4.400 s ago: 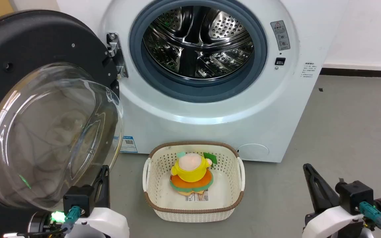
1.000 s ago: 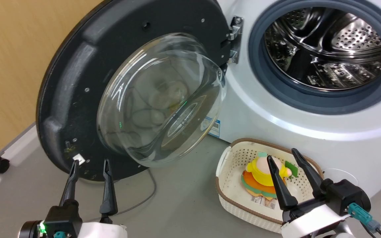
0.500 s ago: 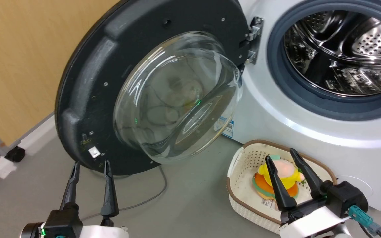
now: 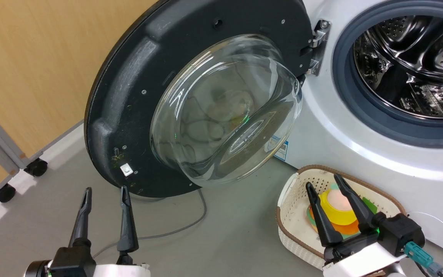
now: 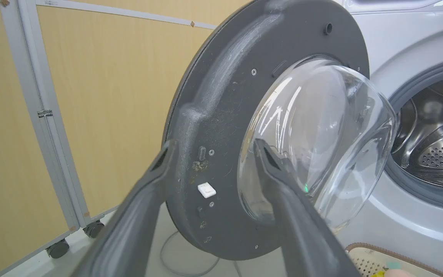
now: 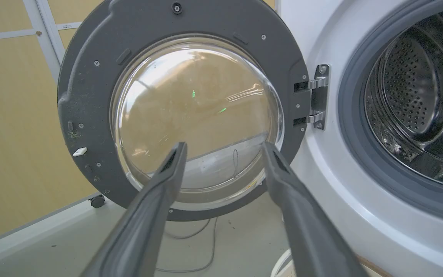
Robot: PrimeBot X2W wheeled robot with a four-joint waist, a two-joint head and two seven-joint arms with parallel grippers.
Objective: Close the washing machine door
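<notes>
Washing machine door (image 4: 129,96) swung wide, grippers apart.

The washing machine door (image 4: 129,96) stands open (untouched), left pincer (image 4: 105,188) and right pincer (image 4: 322,180) gaping empty.

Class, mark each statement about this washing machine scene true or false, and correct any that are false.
1. The washing machine door is swung wide open. True.
2. The left hand is clamped on the door's edge. False: it is open, below the door and touching nothing.
3. The basket on the floor holds a colourful toy. True.
4. The drum is packed with laundry. False: the part in view looks empty.
</notes>
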